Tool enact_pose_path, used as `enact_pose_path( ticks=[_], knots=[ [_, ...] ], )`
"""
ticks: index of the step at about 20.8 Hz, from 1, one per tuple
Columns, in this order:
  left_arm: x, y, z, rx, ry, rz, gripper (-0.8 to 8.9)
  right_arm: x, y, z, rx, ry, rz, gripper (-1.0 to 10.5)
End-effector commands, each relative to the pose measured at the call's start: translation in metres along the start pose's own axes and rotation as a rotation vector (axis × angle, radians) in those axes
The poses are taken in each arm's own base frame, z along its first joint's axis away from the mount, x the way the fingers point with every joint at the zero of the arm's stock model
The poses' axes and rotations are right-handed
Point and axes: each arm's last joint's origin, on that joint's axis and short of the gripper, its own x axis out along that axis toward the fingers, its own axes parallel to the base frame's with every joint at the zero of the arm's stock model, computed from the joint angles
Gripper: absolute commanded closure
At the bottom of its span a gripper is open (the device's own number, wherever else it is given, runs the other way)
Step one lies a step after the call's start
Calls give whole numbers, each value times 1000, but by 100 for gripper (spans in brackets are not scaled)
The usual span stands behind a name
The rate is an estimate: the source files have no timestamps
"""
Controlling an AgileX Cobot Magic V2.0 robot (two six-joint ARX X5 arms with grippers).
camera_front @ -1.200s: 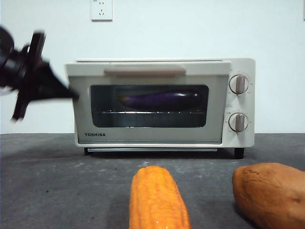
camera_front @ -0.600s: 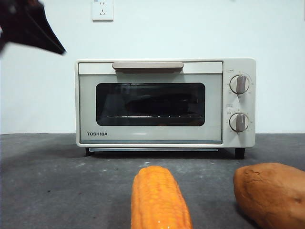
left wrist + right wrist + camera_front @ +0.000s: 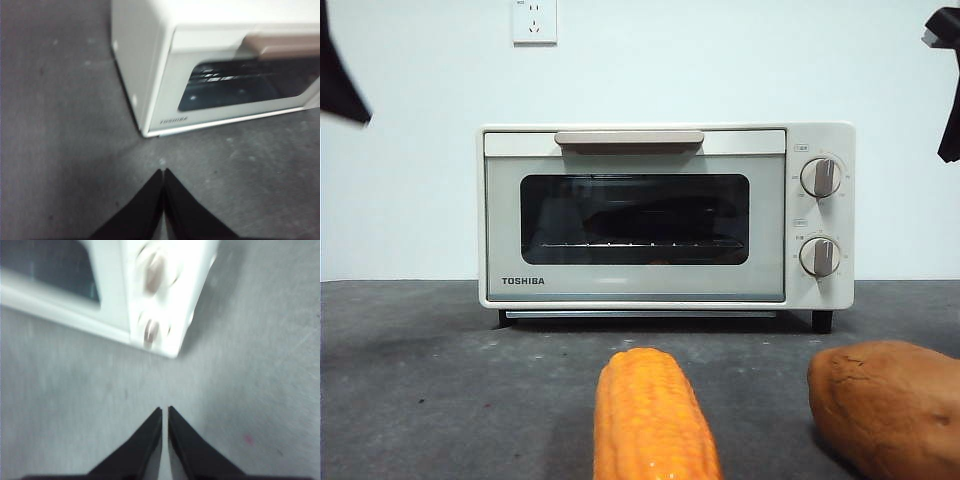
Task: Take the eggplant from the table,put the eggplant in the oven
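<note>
While oven (image 3: 635, 215) door shut, corn (image 3: 652, 420), sweet potato (image 3: 885, 415) in front.

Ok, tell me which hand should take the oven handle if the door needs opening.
Left, probably. The left hand, shut and empty, looks onto the oven front with its beige handle in view; the right hand, also shut, faces the knobs instead.
</note>
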Motion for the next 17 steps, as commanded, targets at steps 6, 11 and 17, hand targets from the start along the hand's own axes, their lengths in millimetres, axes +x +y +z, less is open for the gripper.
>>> enact_pose_path(
  ticks=[6,11,17],
  knots=[
    [12,-3,-33,-138,43,7,807,4,-3,-15,67,-148,-7,944],
    [13,-3,-31,-135,21,3,807,3,-3,-13,68,-170,-4,943],
    [-3,-5,-26,-98,-46,2,807,3,-3,-13,68,-170,-4,944]
  ],
)
